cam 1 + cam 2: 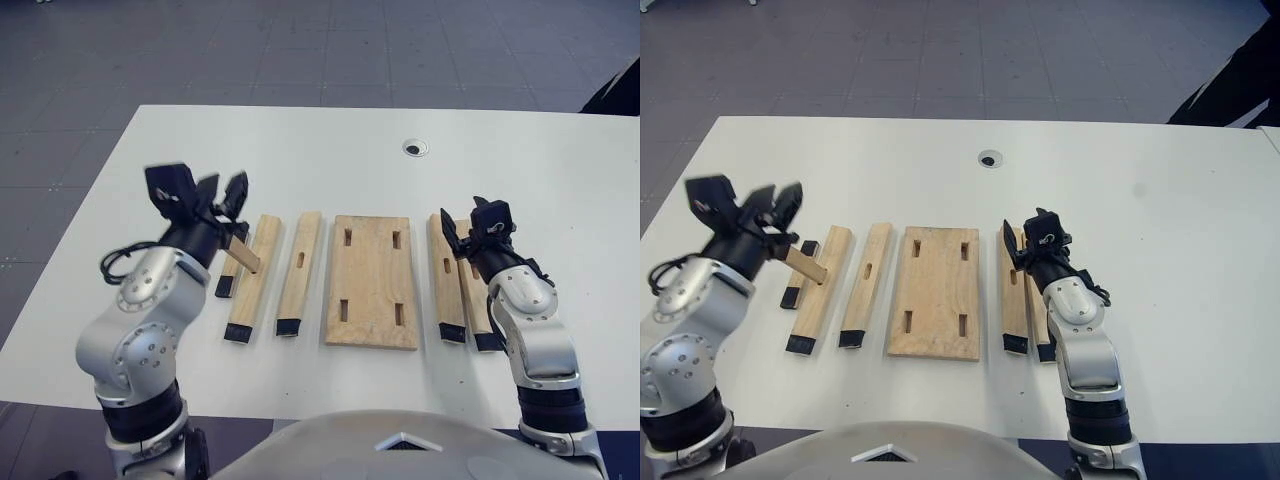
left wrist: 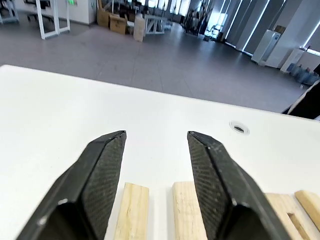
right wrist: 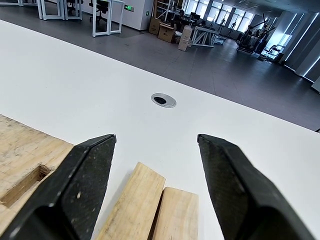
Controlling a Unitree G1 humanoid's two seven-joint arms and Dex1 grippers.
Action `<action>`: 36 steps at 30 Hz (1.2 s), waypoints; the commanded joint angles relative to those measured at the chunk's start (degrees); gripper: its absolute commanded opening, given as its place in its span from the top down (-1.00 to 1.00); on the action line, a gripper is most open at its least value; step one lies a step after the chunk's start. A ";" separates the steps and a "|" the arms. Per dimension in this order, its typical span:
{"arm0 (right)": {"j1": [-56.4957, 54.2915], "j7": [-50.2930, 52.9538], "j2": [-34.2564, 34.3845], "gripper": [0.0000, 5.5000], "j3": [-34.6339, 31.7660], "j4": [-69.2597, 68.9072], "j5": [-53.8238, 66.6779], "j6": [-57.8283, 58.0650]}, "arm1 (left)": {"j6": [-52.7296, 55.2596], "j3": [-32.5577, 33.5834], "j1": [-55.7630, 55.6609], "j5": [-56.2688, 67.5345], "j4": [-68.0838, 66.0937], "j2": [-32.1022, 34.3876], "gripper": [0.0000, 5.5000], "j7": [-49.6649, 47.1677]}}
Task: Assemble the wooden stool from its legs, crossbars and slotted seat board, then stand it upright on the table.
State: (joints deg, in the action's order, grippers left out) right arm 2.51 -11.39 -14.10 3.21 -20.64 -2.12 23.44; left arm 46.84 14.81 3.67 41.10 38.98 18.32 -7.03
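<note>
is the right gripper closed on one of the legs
No, the right gripper is open, its fingers spread wide over the ends of two legs with nothing clamped.

My two black fingers (image 3: 85, 185) stand spread wide apart above the white table (image 3: 75, 70). Under the gap between them lie the ends of two wooden legs (image 3: 134, 205), side by side and touching, running toward twelve o'clock. At about nine o'clock is a corner of the slotted seat board (image 3: 25, 150), with one slot (image 3: 22, 184) showing just beside my finger. A round cable hole (image 3: 163, 100) sits in the table at twelve o'clock, well beyond the legs.
</note>
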 commanded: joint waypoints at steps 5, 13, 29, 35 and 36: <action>0.44 -0.16 -0.54 -0.09 0.48 -0.36 -0.88 -0.09 | -3.81 0.39 -5.90 -2.70 -1.57 2.01 0.18 3.48; -0.37 0.14 -0.04 -0.09 0.38 0.58 -1.20 -0.47 | -2.88 1.72 -14.99 -0.58 3.96 3.65 0.18 3.25; 1.87 0.39 -0.35 -0.09 -0.75 -0.63 -1.22 -0.43 | -15.80 26.26 18.26 3.37 -2.83 12.33 0.18 38.30; 1.43 0.16 -0.61 -0.09 -0.81 -0.44 -1.14 -0.18 | -18.94 15.63 34.19 -3.80 -3.34 10.77 0.18 48.66; 1.38 0.06 -0.71 -0.09 -0.81 -0.41 -1.14 -0.16 | -18.29 13.17 34.97 -4.95 -2.56 10.16 0.10 47.22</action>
State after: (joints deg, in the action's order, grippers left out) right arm 4.49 -10.96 -14.29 2.80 -20.79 -3.22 22.77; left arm 27.66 31.22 37.59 38.28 34.85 29.15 41.66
